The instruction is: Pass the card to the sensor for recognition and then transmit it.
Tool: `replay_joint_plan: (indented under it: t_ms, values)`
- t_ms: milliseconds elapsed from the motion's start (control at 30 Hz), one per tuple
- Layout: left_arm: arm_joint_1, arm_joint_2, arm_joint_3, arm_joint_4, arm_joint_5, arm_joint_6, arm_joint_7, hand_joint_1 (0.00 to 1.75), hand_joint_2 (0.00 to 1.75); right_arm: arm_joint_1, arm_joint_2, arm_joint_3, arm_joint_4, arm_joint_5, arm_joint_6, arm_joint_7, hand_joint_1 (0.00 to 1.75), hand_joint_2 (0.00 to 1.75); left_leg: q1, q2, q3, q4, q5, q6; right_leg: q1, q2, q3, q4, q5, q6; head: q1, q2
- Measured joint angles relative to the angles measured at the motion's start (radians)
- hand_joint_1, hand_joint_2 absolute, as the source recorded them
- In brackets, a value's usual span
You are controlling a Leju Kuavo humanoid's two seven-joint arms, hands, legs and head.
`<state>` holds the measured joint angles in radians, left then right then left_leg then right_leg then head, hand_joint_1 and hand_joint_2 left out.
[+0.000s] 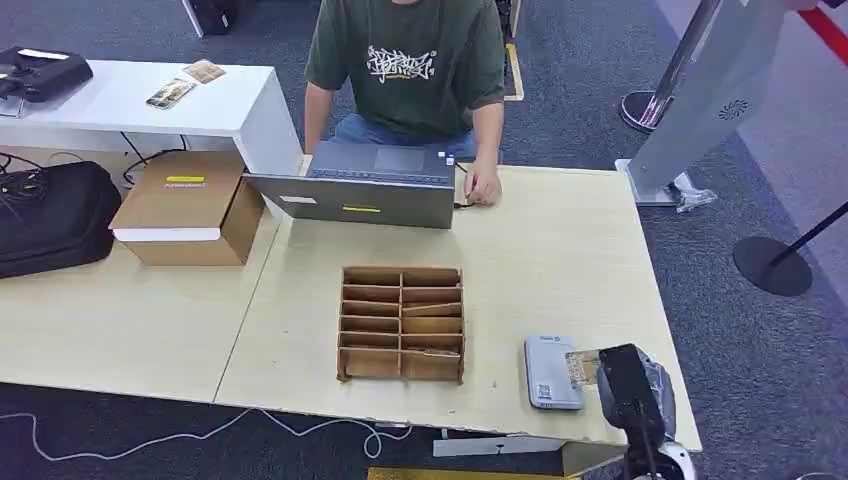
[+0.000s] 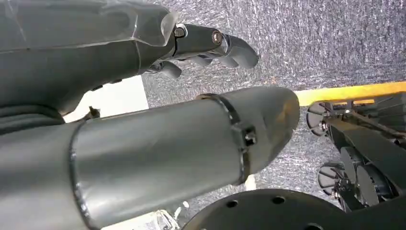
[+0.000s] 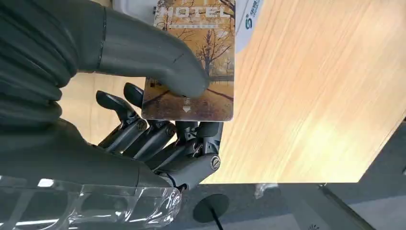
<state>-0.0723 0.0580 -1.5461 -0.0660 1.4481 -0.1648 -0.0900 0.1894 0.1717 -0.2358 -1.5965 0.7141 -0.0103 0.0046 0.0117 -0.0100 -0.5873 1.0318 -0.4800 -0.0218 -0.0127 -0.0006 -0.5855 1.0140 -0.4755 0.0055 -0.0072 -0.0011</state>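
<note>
Right hand [image 3: 158, 124] pinches card [image 3: 201, 62] over sensor [image 1: 551, 372].

1. Worktop [image 1: 560, 260]: pale wood-grain laminate, smooth, matt.
2. Card [image 3: 196, 57]: glossy printed plastic.
3. Divided box [image 1: 401, 323], at 9 o'clock from the sensor [image 1: 551, 372]: brown matt cardboard.
4. Sensor: smooth pale plastic.
5. Floor [image 1: 760, 340]: rough grey carpet.

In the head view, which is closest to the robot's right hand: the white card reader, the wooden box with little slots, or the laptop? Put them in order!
From the right hand, nearest first:
1. White card reader, right beside the hand on the table's near edge.
2. Wooden slotted box, mid-table, farther toward the robot's left.
3. Laptop, at the far edge by the seated person.
</note>
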Motion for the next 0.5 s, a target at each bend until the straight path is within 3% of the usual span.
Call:
replay_joint_plan:
  t_ms: [500]
  values:
    - [0.000, -0.001, 0.000, 0.000, 0.003, -0.002, 0.000, 0.00, 0.00, -0.040, 0.033, -0.005, 0.056, -0.002, 0.028, 0.027, 1.75, 1.75, 0.000, 0.000, 0.000, 0.000, 0.000, 0.000, 0.000, 0.000, 0.000, 0.000, 0.000, 0.000, 0.000, 0.000]
